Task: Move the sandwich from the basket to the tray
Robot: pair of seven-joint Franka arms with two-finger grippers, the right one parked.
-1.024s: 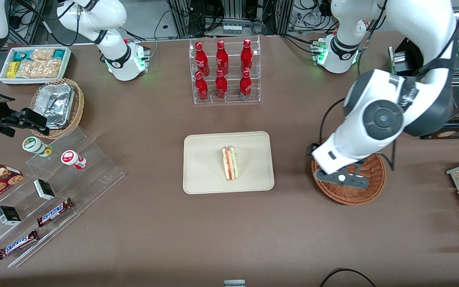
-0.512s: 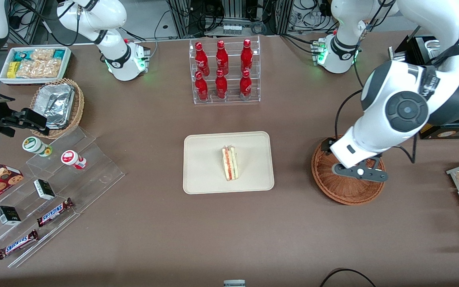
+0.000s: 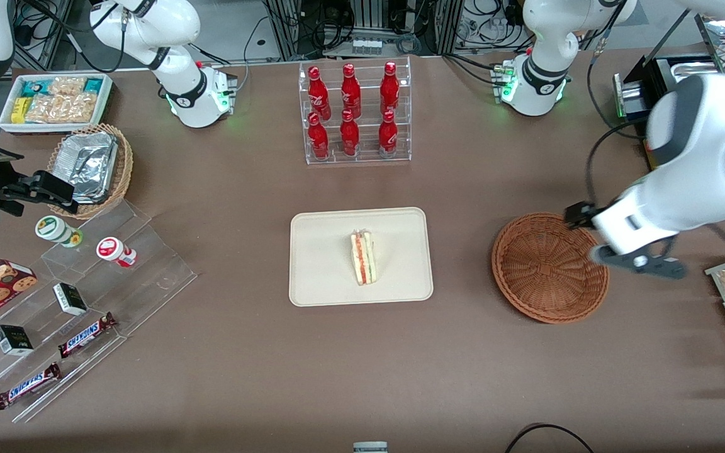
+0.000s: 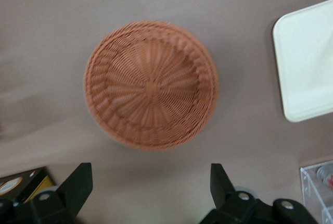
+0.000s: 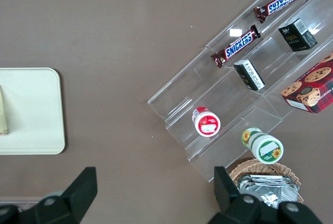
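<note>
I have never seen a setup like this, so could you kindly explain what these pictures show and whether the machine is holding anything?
These are two robot arms at a brown table. One picture looks down from the front; the other two come from cameras on the arms' wrists. The working arm's gripper hangs beside the basket, toward its own end of the table, fingers open, holding nothing. The basket is empty. The sandwich already lies on the cream tray. Red bottles, snack bars and other snacks sit around.
</note>
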